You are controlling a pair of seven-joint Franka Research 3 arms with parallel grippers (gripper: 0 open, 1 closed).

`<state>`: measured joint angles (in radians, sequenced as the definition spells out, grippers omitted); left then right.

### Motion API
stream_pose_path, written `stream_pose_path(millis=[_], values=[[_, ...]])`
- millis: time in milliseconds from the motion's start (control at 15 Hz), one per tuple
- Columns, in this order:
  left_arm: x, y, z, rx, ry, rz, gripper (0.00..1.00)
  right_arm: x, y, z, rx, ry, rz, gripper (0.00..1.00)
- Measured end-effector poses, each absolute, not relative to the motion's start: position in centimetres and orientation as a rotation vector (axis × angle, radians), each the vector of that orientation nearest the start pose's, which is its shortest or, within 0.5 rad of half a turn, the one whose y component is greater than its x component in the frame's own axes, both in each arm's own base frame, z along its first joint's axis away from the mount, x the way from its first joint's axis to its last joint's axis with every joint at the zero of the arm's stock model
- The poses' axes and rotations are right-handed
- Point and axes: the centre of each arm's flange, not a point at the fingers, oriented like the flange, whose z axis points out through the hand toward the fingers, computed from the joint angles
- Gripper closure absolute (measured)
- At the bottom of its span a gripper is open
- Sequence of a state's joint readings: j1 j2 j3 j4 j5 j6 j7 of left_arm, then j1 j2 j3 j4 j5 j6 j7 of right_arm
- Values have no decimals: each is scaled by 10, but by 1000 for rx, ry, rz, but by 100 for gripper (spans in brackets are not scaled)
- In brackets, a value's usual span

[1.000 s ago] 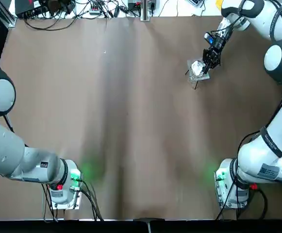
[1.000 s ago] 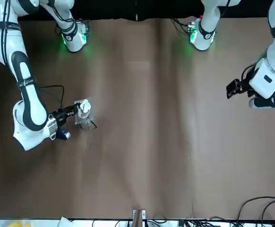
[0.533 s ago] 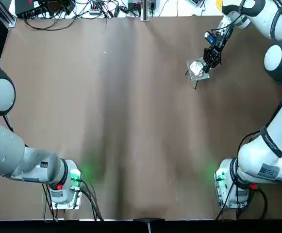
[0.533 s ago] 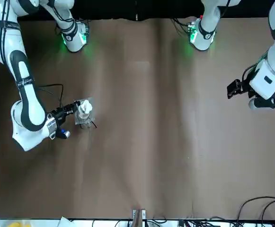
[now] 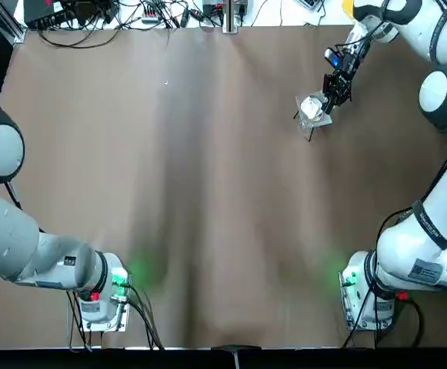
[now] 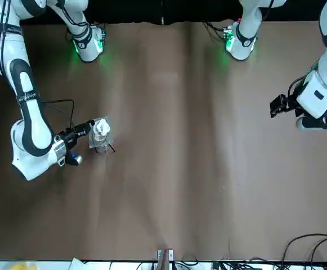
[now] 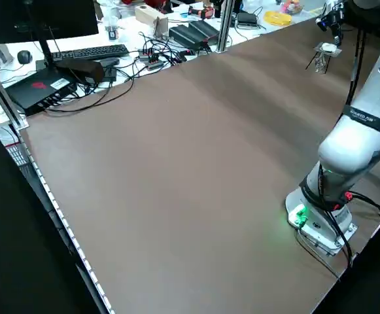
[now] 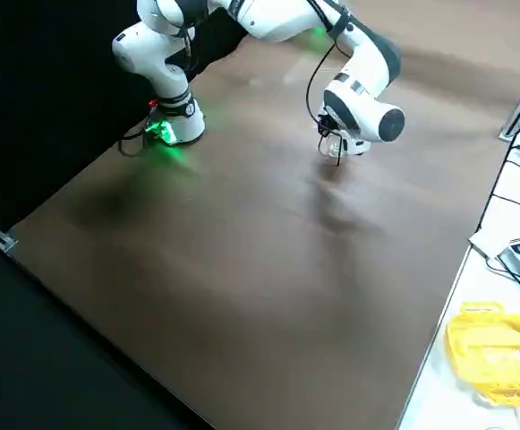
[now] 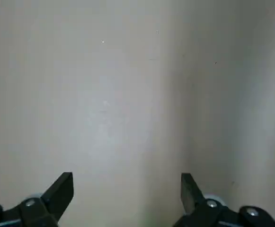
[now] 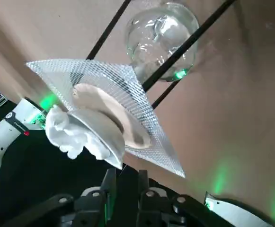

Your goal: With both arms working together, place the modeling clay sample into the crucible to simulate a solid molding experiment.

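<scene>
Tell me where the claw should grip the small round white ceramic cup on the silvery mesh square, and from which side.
Probably pinch the white cup by its bare rim, coming from the side where the right claw hovers: that stretch is thin and free, while the lumpy white clay bulges over the rim farther along.

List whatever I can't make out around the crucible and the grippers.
- Crucible's inner bottom: hidden by the clay, right wrist view.
- Upper ends of the thin black legs: cut off by that view's top edge.
- Left gripper: outside the top view's left edge.
- Clay's outline against the crucible: too small, left side view.
</scene>
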<state>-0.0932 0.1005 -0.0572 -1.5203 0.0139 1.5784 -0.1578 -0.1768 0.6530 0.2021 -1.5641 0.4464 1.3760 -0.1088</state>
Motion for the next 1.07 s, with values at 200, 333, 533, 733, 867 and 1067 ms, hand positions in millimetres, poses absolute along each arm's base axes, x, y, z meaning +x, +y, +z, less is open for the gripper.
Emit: stream_pose_path(millis=[200,333,533,733,867,1067], values=[[579,-85,592,-3127,14,63,0,613,46,282,-2343,-69,981,70],[579,-85,592,-3128,43,63,0,627,35,321,-2398,-85,895,62],[577,-95,592,-3129,88,64,0,634,16,394,-2550,-109,755,53],[574,-113,592,-3128,138,65,0,627,2,454,-2747,-127,666,49],[572,-120,592,-3128,158,65,0,620,-2,485,-2861,-127,613,39],[571,-124,592,-3128,168,65,0,609,-2,534,-2969,-101,487,4]])
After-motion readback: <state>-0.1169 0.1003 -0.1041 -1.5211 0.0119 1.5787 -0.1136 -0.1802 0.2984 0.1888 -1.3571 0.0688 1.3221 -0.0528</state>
